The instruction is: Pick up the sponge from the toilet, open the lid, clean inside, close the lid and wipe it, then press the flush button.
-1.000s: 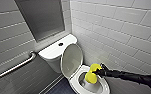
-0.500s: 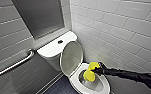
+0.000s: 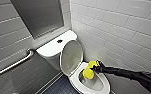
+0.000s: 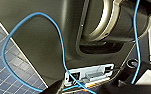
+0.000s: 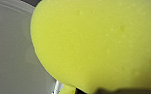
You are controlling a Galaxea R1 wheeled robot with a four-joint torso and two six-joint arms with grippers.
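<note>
The white toilet (image 3: 101,86) stands in the corner with its lid (image 3: 71,57) raised and leaning back toward the tank (image 3: 51,47). The dark flush button (image 3: 59,41) sits on the tank's flat top. My right arm reaches in from the right, and my right gripper (image 3: 95,67) is shut on the yellow sponge (image 3: 89,71). The sponge's lower lobe hangs inside the bowl, by its far inner wall. In the right wrist view the sponge (image 5: 98,42) looms large against the white ceramic (image 5: 8,50).
A metal grab bar (image 3: 13,63) runs along the left wall under a grey panel (image 3: 38,17). White tiled wall (image 3: 121,30) stands close behind the toilet on the right. Dark tiled floor (image 3: 58,87) lies in front. A blue cable (image 4: 58,42) loops across the robot's body.
</note>
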